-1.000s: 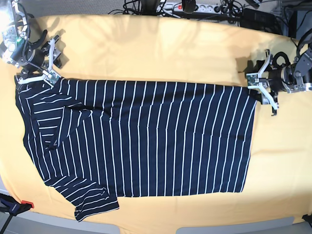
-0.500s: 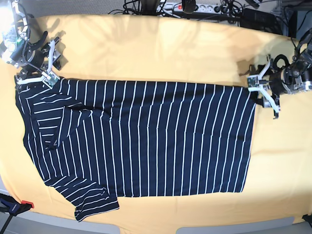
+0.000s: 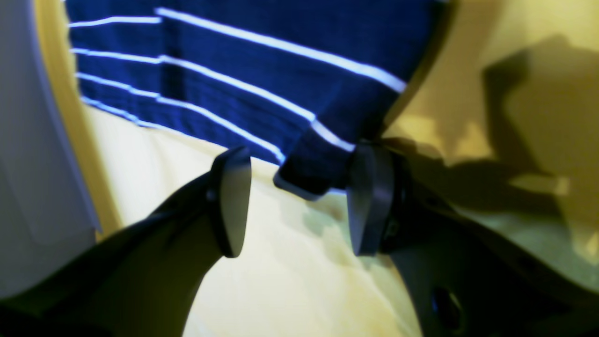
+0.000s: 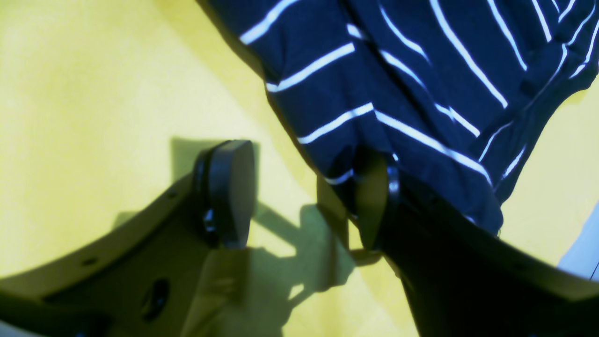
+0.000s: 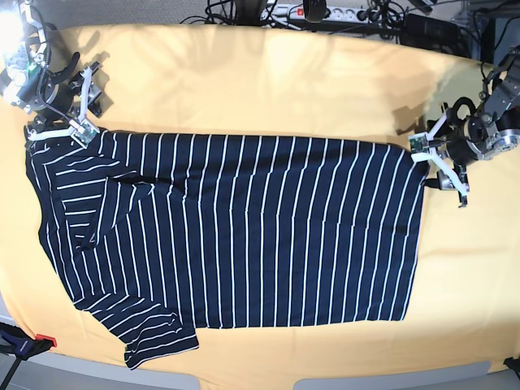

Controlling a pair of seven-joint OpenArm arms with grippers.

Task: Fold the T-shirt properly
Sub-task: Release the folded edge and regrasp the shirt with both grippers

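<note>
While both sets of jaws stand apart and clamp nothing, each risks closing on too little cloth. On the left gripper only a narrow tip of the T-shirt hem corner pokes between the pads, hard against one pad and well off the other, so a pinch here could slip off the edge or gather the yellow cloth beneath. On the right gripper the shoulder corner lies against one finger, mostly outside the gap, so it could be pushed aside. Outward, the shirt lies flat, spread across the yellow cloth, the grippers at its two far corners.
</note>
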